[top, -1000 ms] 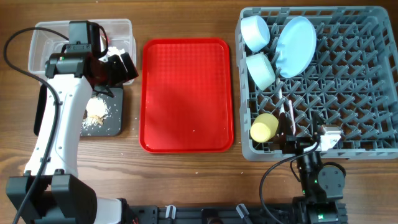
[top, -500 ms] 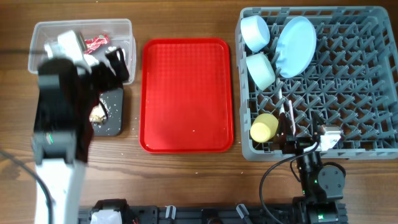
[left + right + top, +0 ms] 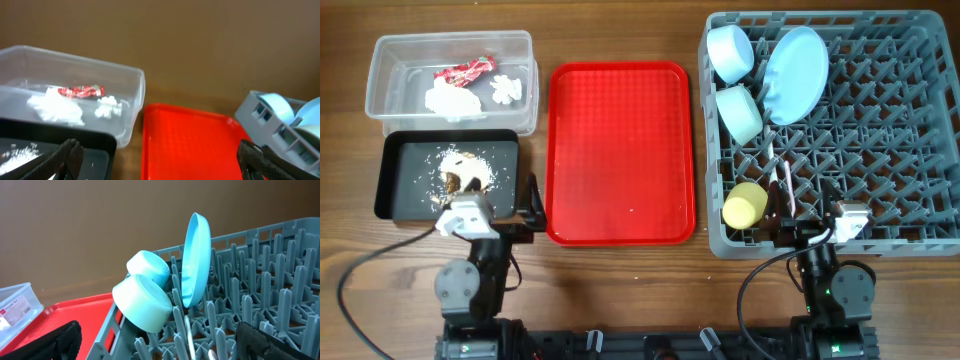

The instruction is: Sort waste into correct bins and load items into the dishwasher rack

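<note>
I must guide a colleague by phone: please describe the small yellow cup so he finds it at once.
Find the big grey rack on the right. In its near corner beside the red tray sits the yellow cup. It is the only yellow thing; the bowls and plate behind it are pale blue or green.

At ten o'clock, clear tub holding red-and-white wrapper and crumpled white napkins. At eight o'clock, touching it, black tray strewn with beige food scraps. At three o'clock, grey pegged rack: light blue bowl, pale green bowl and on-edge light blue plate toward its eleven; tipped yellow cup and white plastic cutlery toward its seven.
</note>
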`<state>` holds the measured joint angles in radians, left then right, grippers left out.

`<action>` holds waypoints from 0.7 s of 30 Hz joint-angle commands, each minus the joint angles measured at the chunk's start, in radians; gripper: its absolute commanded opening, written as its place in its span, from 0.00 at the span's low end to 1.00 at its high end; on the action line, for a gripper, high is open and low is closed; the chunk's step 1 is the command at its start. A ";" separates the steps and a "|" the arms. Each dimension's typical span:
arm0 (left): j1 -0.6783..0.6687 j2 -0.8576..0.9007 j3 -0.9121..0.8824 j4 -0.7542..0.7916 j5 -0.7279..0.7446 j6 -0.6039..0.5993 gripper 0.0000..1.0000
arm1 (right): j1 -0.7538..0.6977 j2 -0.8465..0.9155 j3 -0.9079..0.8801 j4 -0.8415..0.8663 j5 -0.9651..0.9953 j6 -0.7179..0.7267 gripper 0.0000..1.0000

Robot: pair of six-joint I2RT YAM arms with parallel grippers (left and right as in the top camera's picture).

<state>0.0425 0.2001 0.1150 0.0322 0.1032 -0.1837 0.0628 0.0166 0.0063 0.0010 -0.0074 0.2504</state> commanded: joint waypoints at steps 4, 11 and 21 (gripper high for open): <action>0.008 -0.115 -0.097 0.000 0.010 0.023 1.00 | 0.002 -0.012 -0.001 0.005 -0.016 0.015 1.00; 0.005 -0.198 -0.109 -0.100 0.007 0.021 1.00 | 0.002 -0.012 -0.001 0.005 -0.016 0.015 1.00; 0.005 -0.194 -0.109 -0.100 0.008 0.020 1.00 | 0.002 -0.012 -0.001 0.005 -0.016 0.015 1.00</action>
<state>0.0425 0.0139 0.0132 -0.0673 0.1028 -0.1837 0.0628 0.0162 0.0063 0.0010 -0.0078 0.2501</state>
